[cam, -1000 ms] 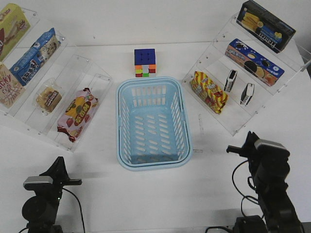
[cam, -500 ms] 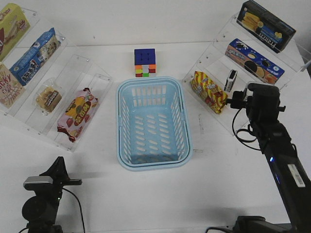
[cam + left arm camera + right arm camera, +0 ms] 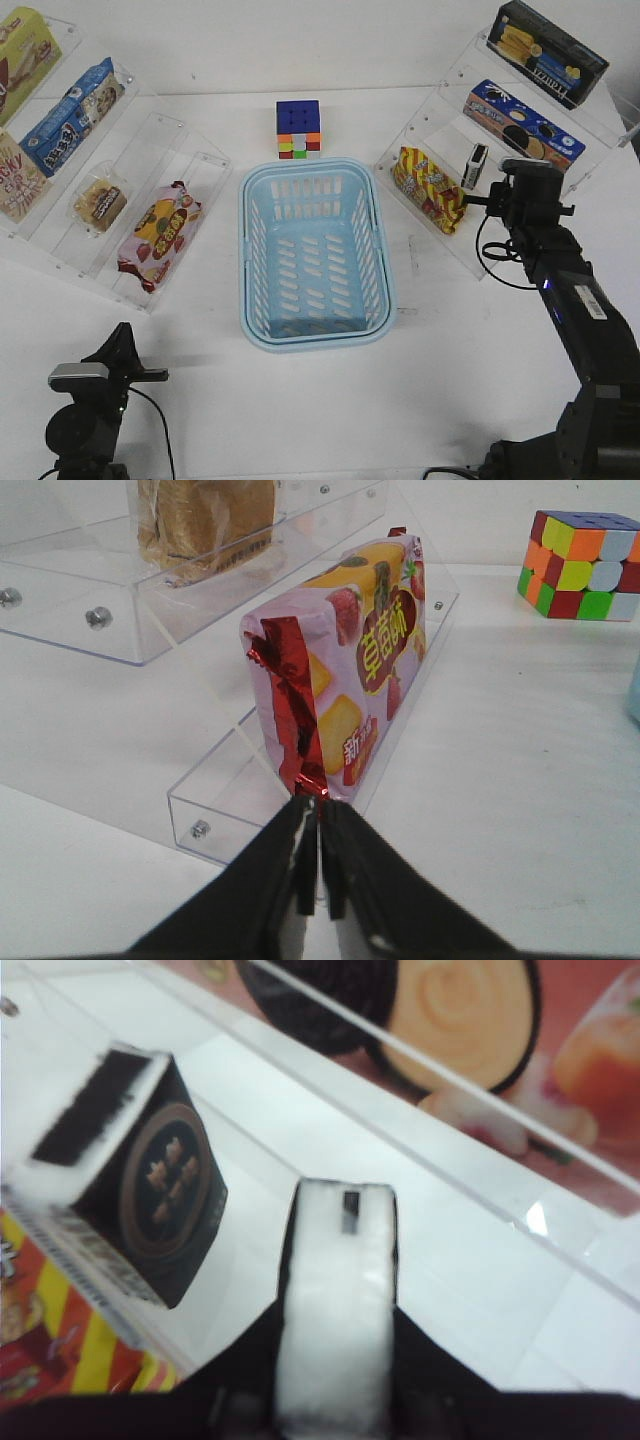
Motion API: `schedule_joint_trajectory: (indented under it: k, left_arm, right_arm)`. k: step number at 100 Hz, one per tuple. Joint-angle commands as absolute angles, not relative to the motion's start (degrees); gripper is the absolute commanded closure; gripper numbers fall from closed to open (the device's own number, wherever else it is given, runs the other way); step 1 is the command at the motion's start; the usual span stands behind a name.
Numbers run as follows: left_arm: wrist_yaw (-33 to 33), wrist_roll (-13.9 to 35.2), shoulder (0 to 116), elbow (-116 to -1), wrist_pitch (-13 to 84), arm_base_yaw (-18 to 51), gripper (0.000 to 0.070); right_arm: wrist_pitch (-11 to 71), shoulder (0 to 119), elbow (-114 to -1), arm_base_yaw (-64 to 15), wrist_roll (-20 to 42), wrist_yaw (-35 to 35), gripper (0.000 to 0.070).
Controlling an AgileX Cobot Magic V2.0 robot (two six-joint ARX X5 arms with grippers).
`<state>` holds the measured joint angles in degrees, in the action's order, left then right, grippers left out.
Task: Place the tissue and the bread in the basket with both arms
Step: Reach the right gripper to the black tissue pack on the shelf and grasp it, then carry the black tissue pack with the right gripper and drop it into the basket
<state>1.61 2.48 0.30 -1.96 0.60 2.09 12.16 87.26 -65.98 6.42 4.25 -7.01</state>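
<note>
Right hand: the right hand [image 3: 335, 1400] straddles a tissue [image 3: 337, 1300] standing on edge on the clear rack [image 3: 470, 255] at the surface's right edge; its fingers lie along both flat faces, so I judge it gripping or about to. Standing upright, the pack offers its thin edge, which suits this pinch.
Second pack: another tissue pack [image 3: 135, 1195] stands just beside it on the same shelf, black face with a round mark turned outward.
Left hand: the left hand [image 3: 318, 875] is closed on nothing, low at the near-left corner, pointed at a pink-red packet [image 3: 340, 695], not at the bread [image 3: 100, 203].
Bread: it lies on the left rack [image 3: 150, 290], one shelf behind that packet, untouched.
Basket: the basket [image 3: 313, 332] sits mid-surface between the racks, within reach of both arms, nothing inside.
Front view only: the right arm hides the grasped pack here, but the whole layout shows, including a puzzle cube [image 3: 299, 128] just behind the basket.
Wrist views only: finger contact on the tissue; the left hand's closed tips.
</note>
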Motion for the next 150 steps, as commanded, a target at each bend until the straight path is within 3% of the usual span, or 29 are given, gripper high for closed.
schedule_joint_trajectory:
  k: [1,17,37,62,67,77,87,99,102,114,133,150]
  left_arm:
    - [1.7,2.0,0.2,-0.8,-0.1,2.0,0.0699]
    - [1.7,2.0,0.2,-0.8,-0.1,2.0,0.0699]
    - [1.7,2.0,0.2,-0.8,-0.1,2.0,0.0699]
    - [1.7,2.0,0.2,-0.8,-0.1,2.0,0.0699]
    - [1.7,2.0,0.2,-0.8,-0.1,2.0,0.0699]
    - [1.7,2.0,0.2,-0.8,-0.1,2.0,0.0699]
    - [1.7,2.8,0.2,-0.8,-0.1,2.0,0.0699]
    - [1.6,5.1,0.2,-0.8,-0.1,2.0,0.0699]
    - [1.6,6.3,0.2,-0.8,-0.1,2.0,0.0699]
    - [1.5,13.3,0.2,-0.8,-0.1,2.0,0.0699]
    - [1.5,28.0,0.2,-1.2,-0.1,2.0,0.0699]
    - [-1.1,31.2,0.7,-5.8,0.6,2.0,0.0699]
  right_arm:
    - [11.8,83.3,-67.5,6.3,3.0,-6.3,0.0699]
    - [13.4,72.1,-67.5,5.1,4.1,-0.4,0.0699]
    - [15.7,64.4,-67.5,-1.2,8.6,20.8,0.0699]
    - [17.3,69.7,-67.5,-21.4,4.0,20.6,0.0691]
    - [17.2,71.7,-67.5,-23.6,3.9,20.6,0.0619]
    - [17.4,75.3,-67.5,-26.9,4.3,20.5,0.0326]
    - [17.0,76.7,-67.5,-28.5,4.3,20.4,0.0306]
    - [16.0,74.4,-67.9,-28.1,4.3,18.6,0.0314]
    - [15.9,73.3,-68.0,-27.7,4.3,17.2,0.0343]
    - [17.1,67.4,-68.1,-24.5,4.0,11.3,0.07]
    - [16.8,55.5,-62.5,-20.2,1.8,3.8,0.07]
    - [2.3,38.8,-42.6,-17.5,1.3,1.9,0.07]
